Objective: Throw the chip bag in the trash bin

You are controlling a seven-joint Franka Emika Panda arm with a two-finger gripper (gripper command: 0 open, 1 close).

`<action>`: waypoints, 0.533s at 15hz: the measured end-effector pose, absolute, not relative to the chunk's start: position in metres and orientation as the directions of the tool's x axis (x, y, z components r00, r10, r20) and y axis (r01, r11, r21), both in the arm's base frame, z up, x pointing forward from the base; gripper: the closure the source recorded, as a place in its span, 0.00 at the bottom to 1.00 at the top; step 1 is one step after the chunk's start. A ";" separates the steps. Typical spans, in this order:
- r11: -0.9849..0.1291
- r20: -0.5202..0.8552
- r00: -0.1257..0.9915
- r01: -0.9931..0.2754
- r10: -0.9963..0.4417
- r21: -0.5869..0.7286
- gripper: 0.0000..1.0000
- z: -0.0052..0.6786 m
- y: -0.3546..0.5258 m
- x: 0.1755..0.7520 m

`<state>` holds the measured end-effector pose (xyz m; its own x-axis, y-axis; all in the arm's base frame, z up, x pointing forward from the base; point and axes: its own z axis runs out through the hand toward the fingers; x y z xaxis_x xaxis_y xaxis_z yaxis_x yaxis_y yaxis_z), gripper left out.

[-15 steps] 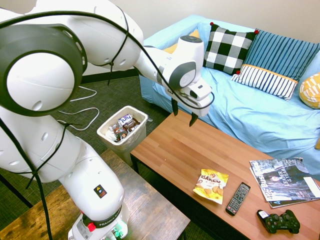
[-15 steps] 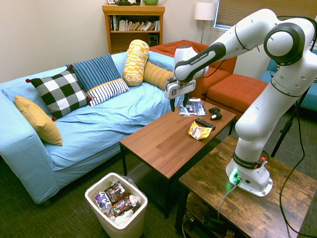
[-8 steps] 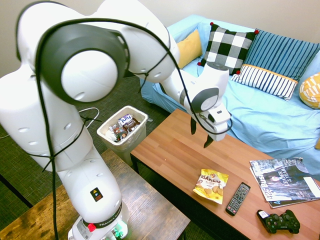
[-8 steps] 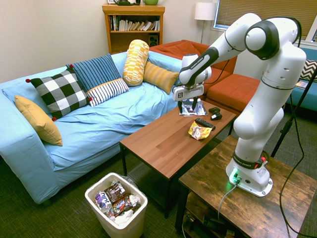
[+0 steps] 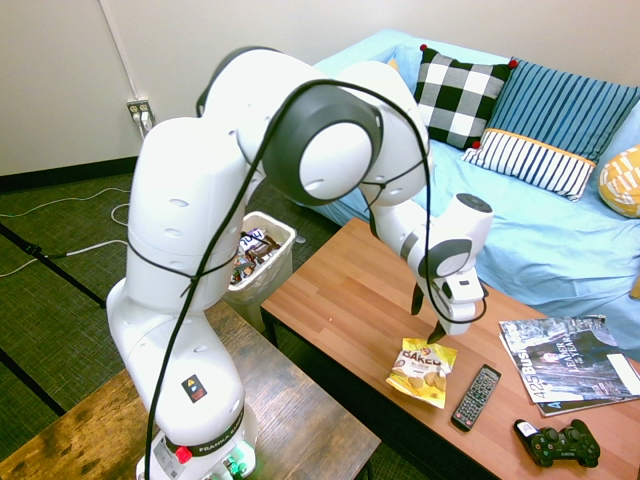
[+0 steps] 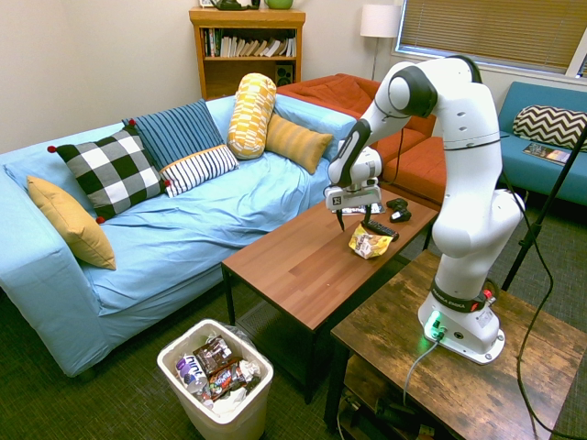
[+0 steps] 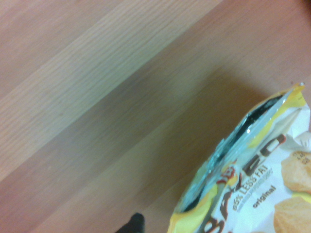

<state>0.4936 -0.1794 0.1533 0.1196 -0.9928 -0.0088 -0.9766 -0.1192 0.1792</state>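
As the first exterior view shows it, the hand [image 5: 427, 328] hangs over the wooden table with its two dark fingers spread wide and nothing between them. The yellow chip bag [image 5: 422, 372] lies on the table [image 5: 335, 290] near the fingers, with the remote control [image 5: 475, 397] beside it. The trash bin [image 5: 262, 262] stands on the floor off the table's end, partly hidden by the arm.

In the second exterior view, the hand is above the table close to the chip bag, which lies between it and the edge facing the robot's base. The open-topped bin, well apart from the bag, already holds wrappers and a bottle [image 6: 192, 373].

In the wrist view, the bag's torn mouth [image 7: 233, 141] gapes, and its glossy film is creased. It looks very light, soft and rather slippery, likely to crumple and slide if nudged. Any chips inside would be fragile, but for a throwaway that hardly matters; crumbs spilling from the mouth would. The hand should probably centre over the bag, straddle its body just below the opening, and pinch a good fold of film rather than one thin corner.
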 end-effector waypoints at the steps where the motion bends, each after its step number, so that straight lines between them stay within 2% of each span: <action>1: -0.100 -0.010 0.100 -0.977 -0.995 0.186 0.00 0.144 -0.184 0.497; 6: -0.050 0.009 0.053 -0.974 -0.999 0.221 0.00 0.115 -0.203 0.501; 7: -0.048 0.009 0.051 -0.973 -0.999 0.226 1.00 0.110 -0.203 0.502; 8: -0.045 0.008 0.048 -0.972 -0.999 0.229 1.00 0.106 -0.201 0.503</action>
<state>0.5031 -0.2014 0.1061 0.0482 -0.9988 0.0077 -0.9723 -0.0451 0.2295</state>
